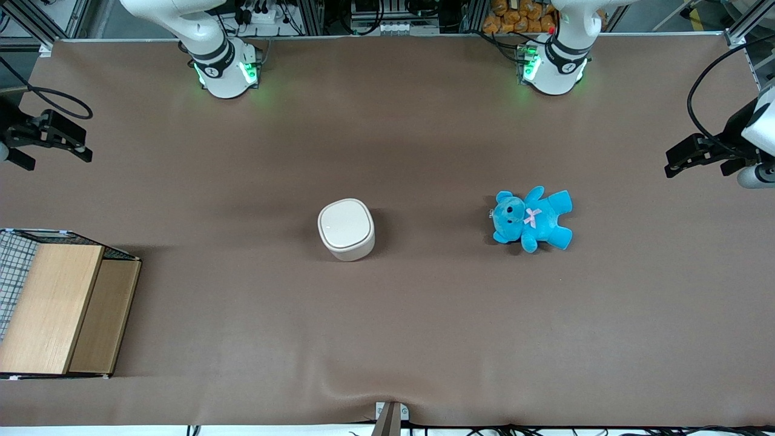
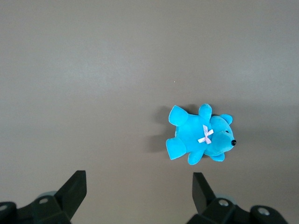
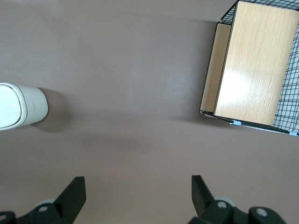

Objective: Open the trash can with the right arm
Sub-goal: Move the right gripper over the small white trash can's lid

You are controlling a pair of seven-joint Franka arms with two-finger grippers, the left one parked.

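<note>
Your inventory: trash can [image 1: 346, 229], lid closed, mid-table; your gripper [image 1: 45, 138] at the working arm's end, well apart, fingers [image 3: 72, 196] spread wide, holding nothing.

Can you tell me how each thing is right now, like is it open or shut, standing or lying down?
trash can: upright, lid shut.
gripper: open, empty, in the air at the working arm's end of the table, away from the trash can.
blue teddy: lying flat on the table.
wooden rack: open, with wire mesh sides.
</note>
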